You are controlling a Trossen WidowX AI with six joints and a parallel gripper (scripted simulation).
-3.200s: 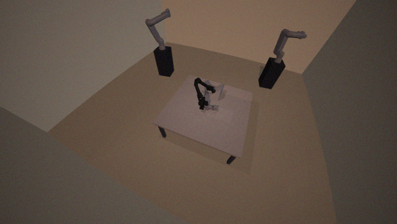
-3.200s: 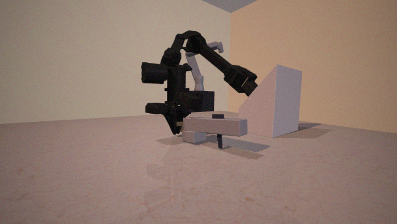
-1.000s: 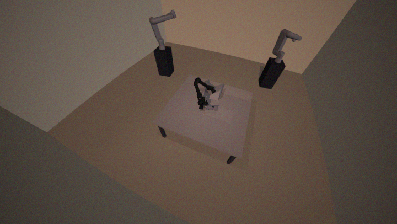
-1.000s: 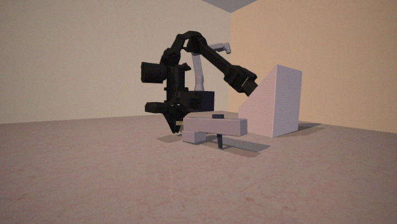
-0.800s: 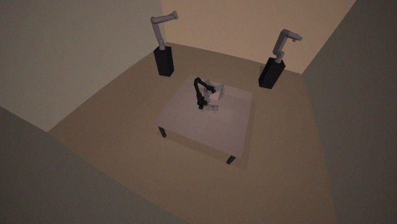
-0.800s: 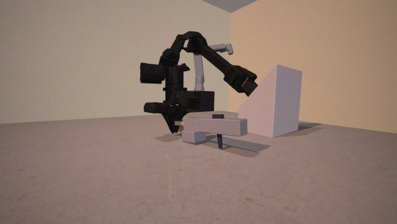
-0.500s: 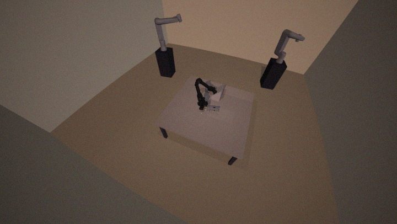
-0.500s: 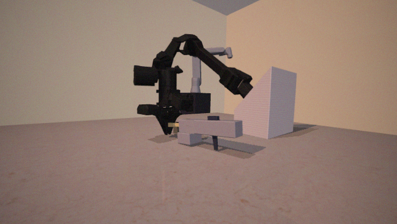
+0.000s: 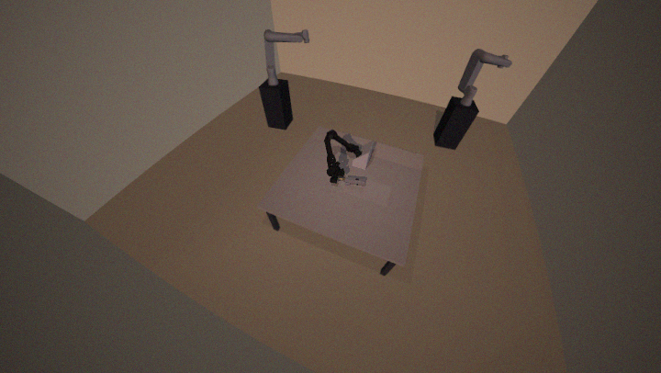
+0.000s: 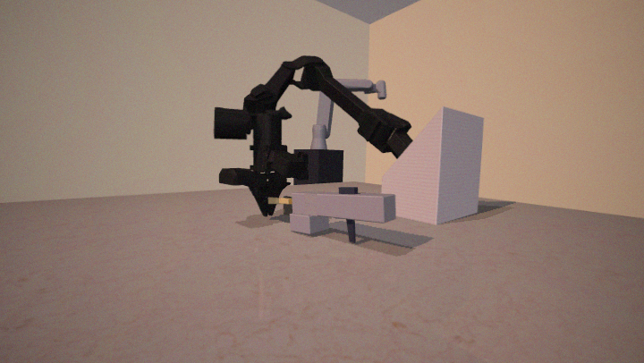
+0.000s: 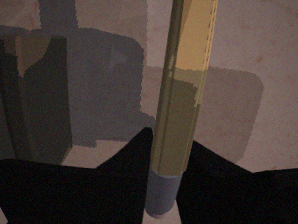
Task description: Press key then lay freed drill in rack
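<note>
The drill, a slim yellow bar (image 10: 280,199) (image 11: 182,95) with a grey end, lies level at the left end of the grey block-shaped holder (image 10: 340,207) (image 9: 355,181). My gripper (image 10: 268,213) (image 11: 158,135) points down, low over the table, shut on the drill near its grey end. The drill's far end runs out of the wrist view; whether it is still inside the holder cannot be told. The dark key (image 10: 351,231) shows below the holder, with its dark top above. I cannot surely identify the rack.
A low grey block (image 10: 307,223) stands beneath the holder's left end. A dark block (image 11: 42,100) stands left of the drill in the wrist view. A large pale wedge-shaped block (image 10: 457,166) stands by the arm's base. Two grey arms on black pedestals (image 9: 277,105) (image 9: 455,124) stand beyond the table.
</note>
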